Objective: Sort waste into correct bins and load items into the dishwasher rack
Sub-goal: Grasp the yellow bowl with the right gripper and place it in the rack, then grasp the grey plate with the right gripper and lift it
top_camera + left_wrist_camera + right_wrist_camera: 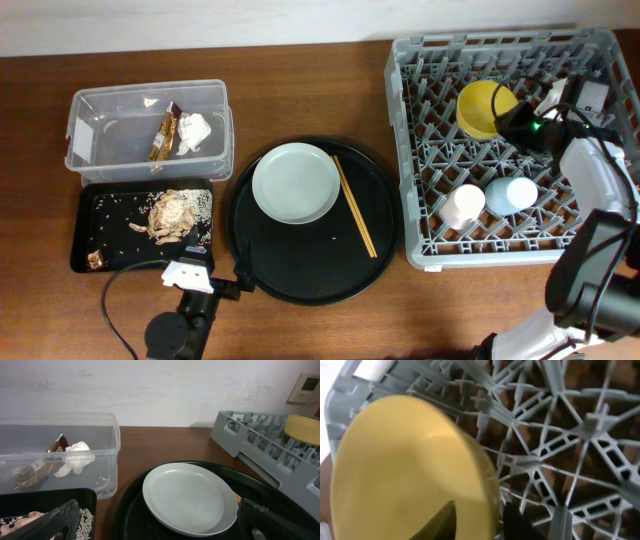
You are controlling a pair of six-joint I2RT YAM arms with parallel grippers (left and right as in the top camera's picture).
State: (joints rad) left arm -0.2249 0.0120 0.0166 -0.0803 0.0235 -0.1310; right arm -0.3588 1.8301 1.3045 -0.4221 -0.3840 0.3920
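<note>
My right gripper (513, 122) is over the grey dishwasher rack (420, 150), closing on the rim of the yellow bowl (482, 106). In the right wrist view, one finger is inside the bowl (405, 470) and one outside, with the gripper (477, 520) astride the rim. A pink cup (463, 204) and a light blue cup (512, 193) stand in the rack. The grey-green plate (295, 182) and chopsticks (354, 205) lie on the round black tray (310, 280). My left gripper (213, 274) (162, 527) is open and empty, at the tray's front left, facing the plate (187, 497).
The clear box (95, 140) (107, 455) holds the snack wrapper (164, 135) and white tissue (195, 130). The shallow black tray (90, 225) in front of it holds beige food scraps (172, 213). A cable loops at the front left.
</note>
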